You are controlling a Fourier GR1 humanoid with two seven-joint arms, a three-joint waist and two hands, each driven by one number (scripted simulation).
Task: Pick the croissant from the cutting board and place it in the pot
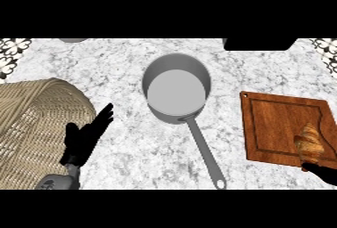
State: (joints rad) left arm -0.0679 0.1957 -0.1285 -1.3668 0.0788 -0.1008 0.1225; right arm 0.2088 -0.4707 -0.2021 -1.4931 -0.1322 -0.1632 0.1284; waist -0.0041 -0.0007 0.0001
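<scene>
Step in hand: the grasp. The croissant [309, 143] lies on the board [276, 124], just beyond your right robot hand [324, 173]; whether it is open or closed, you cannot tell. Your left robot hand [85, 136] rests open. Next: grip croissant, lift, carry left to the pot [176, 91].

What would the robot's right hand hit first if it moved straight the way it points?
The croissant on the cutting board. The right hand shows at the lower right corner, aimed up-left at the croissant's near end; they look nearly touching, though height is unclear.
</scene>
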